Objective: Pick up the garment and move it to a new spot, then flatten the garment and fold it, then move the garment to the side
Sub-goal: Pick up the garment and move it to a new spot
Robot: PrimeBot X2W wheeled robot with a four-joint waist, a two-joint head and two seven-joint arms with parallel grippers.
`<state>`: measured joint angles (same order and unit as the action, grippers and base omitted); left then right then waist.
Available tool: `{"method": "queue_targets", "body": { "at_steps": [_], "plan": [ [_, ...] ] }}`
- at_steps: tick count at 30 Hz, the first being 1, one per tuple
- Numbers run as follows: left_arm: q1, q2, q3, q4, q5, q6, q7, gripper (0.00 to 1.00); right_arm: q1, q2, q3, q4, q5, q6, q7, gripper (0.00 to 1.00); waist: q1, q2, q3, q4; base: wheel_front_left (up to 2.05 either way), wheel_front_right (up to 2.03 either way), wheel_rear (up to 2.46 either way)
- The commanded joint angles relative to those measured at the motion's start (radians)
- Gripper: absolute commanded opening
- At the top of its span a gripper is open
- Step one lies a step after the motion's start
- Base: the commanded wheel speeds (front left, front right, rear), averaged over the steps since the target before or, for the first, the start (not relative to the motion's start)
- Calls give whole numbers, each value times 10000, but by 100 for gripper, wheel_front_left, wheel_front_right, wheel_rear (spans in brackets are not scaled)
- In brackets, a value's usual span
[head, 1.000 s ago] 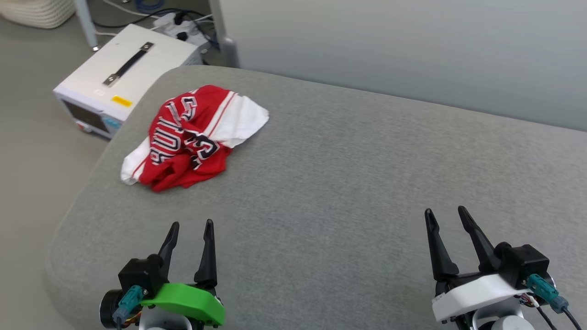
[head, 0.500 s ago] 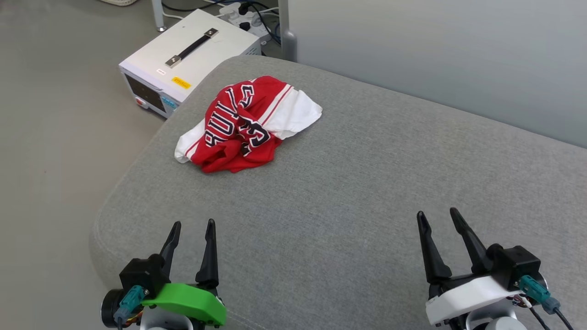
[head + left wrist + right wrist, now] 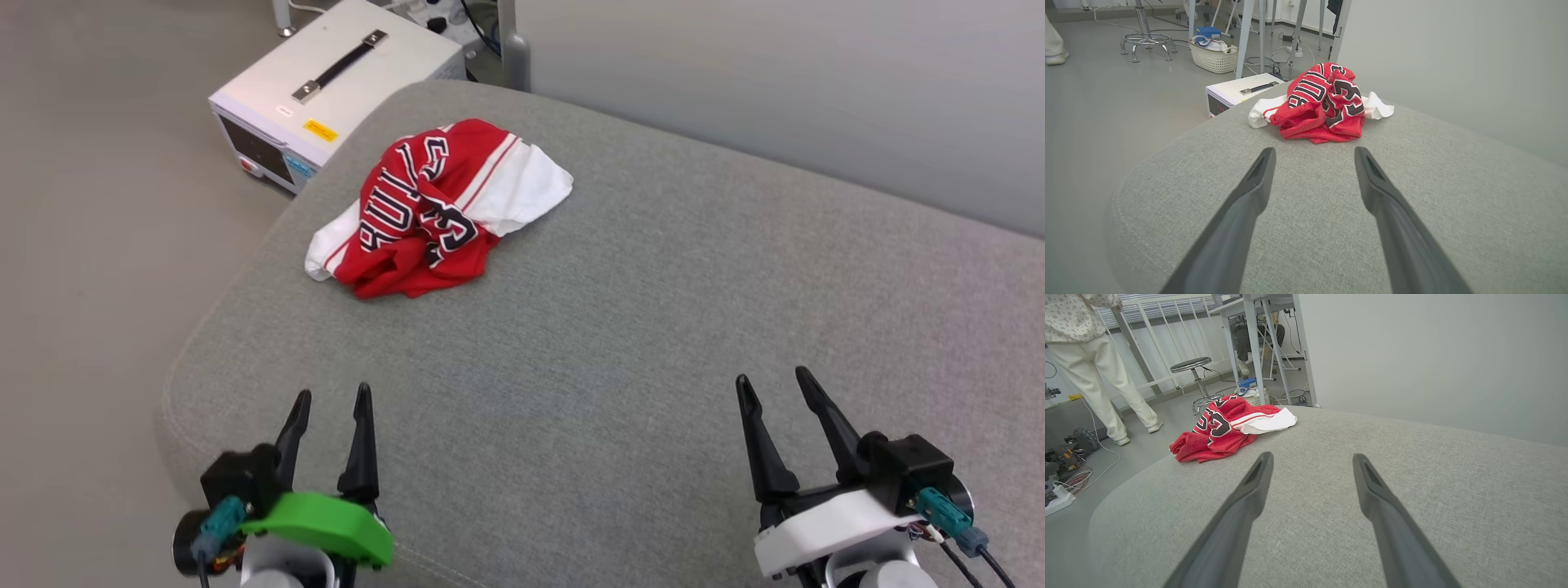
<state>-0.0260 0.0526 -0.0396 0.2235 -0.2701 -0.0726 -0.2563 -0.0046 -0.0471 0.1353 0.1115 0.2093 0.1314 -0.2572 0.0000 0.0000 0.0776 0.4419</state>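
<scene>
The garment [image 3: 433, 208], a red shirt with white sleeves and black white-outlined lettering, lies crumpled near the far left corner of the grey cushioned surface [image 3: 620, 327]. In the left wrist view the garment [image 3: 1323, 104] sits straight ahead of the fingers; the right wrist view has the garment [image 3: 1224, 426] ahead and to the left. My left gripper [image 3: 331, 400] is open at the lower left, well short of the shirt. Far to its right, my right gripper [image 3: 771, 385] is also open, with nothing between its fingers.
A white equipment box [image 3: 326, 82] with a black handle stands on the floor just beyond the surface's far left corner. A grey wall [image 3: 775, 82] runs behind the surface. A person in pale clothes [image 3: 1094, 355], a stool [image 3: 1196, 371] and a basket [image 3: 1214, 57] are further off.
The head view has swung left and slightly down, so the garment and box sit differently in the picture. Both grippers stay open; the garment lies in the same heap.
</scene>
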Motion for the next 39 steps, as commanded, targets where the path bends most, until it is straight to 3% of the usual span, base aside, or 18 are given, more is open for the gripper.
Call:
{"method": "queue_targets", "body": {
  "at_steps": [1, 5, 10, 19, 24, 32, 39],
  "plan": [
    [-541, -7, 65, 190, 73, -133, -55, 100, -233, -31, -23, -58, -153, -7, -45, 100, 0, 0, 582, -425, 0, 0, 0],
    [-1785, 478, -33, 1022, -213, -419, 130, 100, -503, -58, -76, -126, -507, -7, -45, 100, 0, 0, 1311, -879, 0, 0, 0],
    [-3887, 1418, -288, 1466, -887, -552, 1570, 100, -932, -170, -147, -410, -748, -7, -45, 100, 0, 0, 2252, -1364, 0, 0, 0],
    [-7165, 3872, -1930, 2116, -3142, -578, 5184, 100, -1766, -432, -48, -987, -979, -7, -45, 100, 0, 0, 3852, -2188, 0, 0, 0],
    [-8176, 5106, -2637, 2542, -4095, -579, 6085, 100, -2116, -456, 109, -1157, -1024, -7, -45, 100, 0, 0, 4549, -2667, 0, 0, 0],
    [-8938, 5925, -3438, 3345, -5839, -580, 7364, 100, -2328, -437, 203, -1281, -1076, -7, -46, 100, 0, 0, 5241, -3113, 0, 0, 0],
    [-9056, 6005, -3723, 4320, -6575, -580, 8048, 100, -2448, -371, 218, -1478, -981, -7, -46, 100, 0, 0, 5491, -3360, 0, 0, 0]
  ]
}}
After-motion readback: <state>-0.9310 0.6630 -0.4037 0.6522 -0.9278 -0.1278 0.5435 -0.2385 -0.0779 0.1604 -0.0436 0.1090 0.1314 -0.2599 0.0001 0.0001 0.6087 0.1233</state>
